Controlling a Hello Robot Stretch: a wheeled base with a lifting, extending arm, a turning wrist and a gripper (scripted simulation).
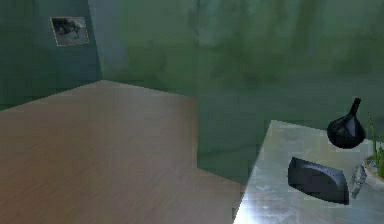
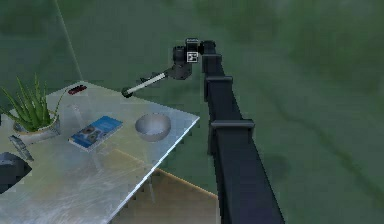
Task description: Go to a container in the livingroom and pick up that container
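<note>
A grey bowl [image 2: 153, 125] sits near the right corner of a pale metal-topped table [image 2: 95, 170] in the arm side view. My dark arm [image 2: 230, 130] rises from the bottom edge. At its far end, the gripper [image 2: 131, 91] points left above the table's far edge, up and left of the bowl. Only wall and bare tabletop lie behind its fingers, so it holds nothing. In the forward view the same table [image 1: 280, 175] stands at the lower right, with a black round-bellied vase [image 1: 346, 126] on it.
A potted green plant [image 2: 30, 108], a blue book [image 2: 96, 131], a small red-and-black thing [image 2: 76, 90] and a dark flat object [image 1: 318, 179] share the table. Green walls close in behind. A framed picture [image 1: 70, 31] hangs far left. Open wooden floor [image 1: 100, 150] spreads left.
</note>
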